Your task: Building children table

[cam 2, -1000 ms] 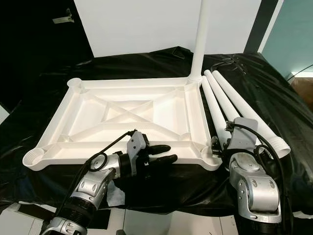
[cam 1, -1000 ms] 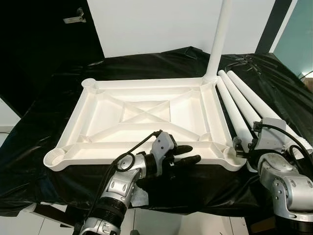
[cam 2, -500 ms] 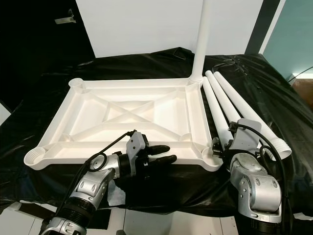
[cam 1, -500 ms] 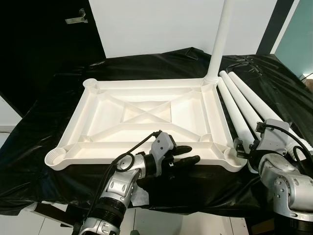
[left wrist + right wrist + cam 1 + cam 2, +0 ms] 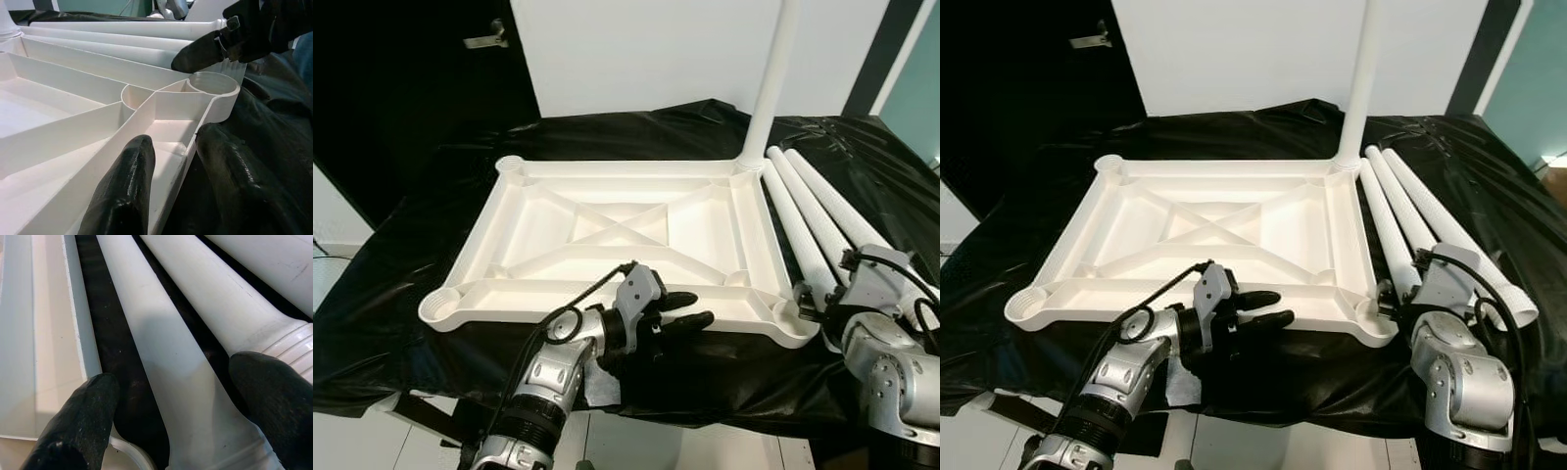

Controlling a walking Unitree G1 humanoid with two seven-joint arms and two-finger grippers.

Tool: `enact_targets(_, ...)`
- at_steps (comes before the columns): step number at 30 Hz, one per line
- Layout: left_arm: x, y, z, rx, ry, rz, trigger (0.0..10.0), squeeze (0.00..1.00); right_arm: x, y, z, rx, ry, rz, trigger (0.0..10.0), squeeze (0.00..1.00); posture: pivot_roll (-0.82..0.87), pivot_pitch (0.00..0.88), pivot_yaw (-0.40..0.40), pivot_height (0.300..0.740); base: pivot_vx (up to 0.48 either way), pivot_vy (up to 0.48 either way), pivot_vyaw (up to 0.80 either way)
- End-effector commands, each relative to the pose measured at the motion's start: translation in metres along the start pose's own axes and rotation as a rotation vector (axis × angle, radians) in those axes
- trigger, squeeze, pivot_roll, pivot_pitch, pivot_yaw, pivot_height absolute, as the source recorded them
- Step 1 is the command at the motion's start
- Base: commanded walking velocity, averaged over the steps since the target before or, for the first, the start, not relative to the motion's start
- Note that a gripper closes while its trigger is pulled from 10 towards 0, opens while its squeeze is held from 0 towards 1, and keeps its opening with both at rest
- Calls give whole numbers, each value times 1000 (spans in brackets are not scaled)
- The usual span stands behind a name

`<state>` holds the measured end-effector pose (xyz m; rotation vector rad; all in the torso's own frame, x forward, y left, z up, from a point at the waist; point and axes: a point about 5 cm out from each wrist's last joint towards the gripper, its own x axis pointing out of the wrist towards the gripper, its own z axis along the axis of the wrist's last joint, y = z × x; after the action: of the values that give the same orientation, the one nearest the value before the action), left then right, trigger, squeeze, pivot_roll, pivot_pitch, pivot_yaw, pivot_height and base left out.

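The white table top (image 5: pixel 607 292) lies upside down on a black-covered surface. One white leg (image 5: pixel 770 88) stands upright in its far right corner socket. Three loose legs (image 5: pixel 815 220) lie side by side to the right of it. My left gripper (image 5: pixel 690 309) is open at the near rim; one finger (image 5: pixel 128 186) rests over the inside and the other (image 5: pixel 230 181) outside the rim. The near right corner socket (image 5: pixel 211 83) is just beyond it. My right gripper (image 5: pixel 181 431) is open at the near ends of the loose legs, its fingers on either side of the innermost leg (image 5: pixel 161 357).
Black sheeting (image 5: pixel 431 245) covers the surface and hangs over its front edge. A white wall (image 5: pixel 646 49) stands behind, with a dark door to the left. Pale floor (image 5: pixel 342 441) shows below the front edge.
The whole picture has shifted, so the head camera moved. The left gripper is a little further left along the table top's near rim.
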<state>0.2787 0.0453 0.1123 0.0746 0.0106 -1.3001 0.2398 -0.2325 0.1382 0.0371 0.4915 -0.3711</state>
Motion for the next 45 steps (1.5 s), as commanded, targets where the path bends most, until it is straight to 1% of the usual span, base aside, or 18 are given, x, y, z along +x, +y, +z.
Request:
enact_targets(1, 1, 5, -2, 11, 16, 95, 10000, 0, 5, -32, -43, -8, 220, -190, 10000, 0, -213, 26, 59, 740, 0, 0, 0)
enact_targets(4, 2, 6, -1, 16, 17, 93, 10000, 0, 5, -40, -60, -21, 310, -206, 10000, 0, -211, 27, 60, 740, 0, 0, 0)
enact_targets(7, 1, 6, -1, 16, 18, 94, 10000, 0, 5, -42, -64, -34, 329, -215, 10000, 0, -210, 27, 61, 740, 0, 0, 0)
enact_targets(12, 0, 5, -2, 15, 22, 95, 10000, 0, 8, -38, -58, -25, 323, -199, 10000, 0, -204, 31, 65, 740, 0, 0, 0)
enact_targets(15, 0, 5, -1, 17, 23, 96, 10000, 0, 7, -38, -58, 3, 348, -197, 10000, 0, -202, 31, 63, 740, 0, 0, 0)
enact_targets(19, -1, 6, -1, 18, 23, 99, 10000, 0, 3, -37, -57, 76, 394, -219, 9843, 0, -204, 33, 64, 740, 0, 0, 0)
enact_targets(20, -1, 6, -1, 18, 23, 99, 10000, 0, 3, -37, -57, 76, 394, -219, 9843, 0, -204, 33, 64, 740, 0, 0, 0)
enact_targets(22, 0, 6, -2, 17, 23, 96, 10000, 0, 3, -32, -51, 141, 390, -209, 10000, 0, -207, 31, 66, 740, 0, 0, 0)
enact_targets(25, 1, 5, -1, 17, 22, 93, 10000, 0, 4, -28, -46, 173, 375, -197, 10000, 0, -207, 31, 66, 740, 0, 0, 0)
enact_targets(27, 1, 5, -1, 17, 22, 93, 10000, 0, 4, -28, -46, 173, 375, -197, 10000, 0, -207, 31, 66, 740, 0, 0, 0)
enact_targets(29, 2, 4, -1, 17, 21, 85, 10000, 0, 6, -22, -38, 147, 351, -186, 10000, 0, -208, 34, 74, 740, 0, 0, 0)
enact_targets(32, 2, 4, -1, 16, 21, 84, 10000, 0, 7, -21, -36, 138, 346, -181, 10000, 0, -209, 36, 72, 740, 0, 0, 0)
enact_targets(33, 2, 4, -1, 16, 22, 83, 10000, 0, 7, -20, -33, 123, 339, -172, 4235, 0, -209, 36, 71, 740, 0, 0, 0)
enact_targets(34, 2, 4, -2, 15, 23, 83, 10000, 0, 8, -20, -31, 105, 333, -167, 1294, 0, -208, 36, 69, 740, 0, 0, 0)
enact_targets(35, 2, 4, -2, 15, 23, 84, 10000, 0, 8, -17, -30, 102, 339, -150, 0, 0, -207, 36, 65, 740, 0, 0, 0)
enact_targets(40, 3, 3, -2, 12, 18, 88, 10000, 0, 7, -11, -31, 113, 374, -121, 0, 0, -201, 36, 54, 740, 0, 0, 0)
enact_targets(44, 3, 2, -2, 5, 13, 98, 10000, 0, 12, -6, -20, 110, 305, -99, 0, 0, -199, 36, 49, 740, 0, 0, 0)
enact_targets(45, 3, 2, -2, 5, 13, 98, 10000, 0, 12, -6, -20, 110, 305, -99, 0, 0, -199, 36, 49, 740, 0, 0, 0)
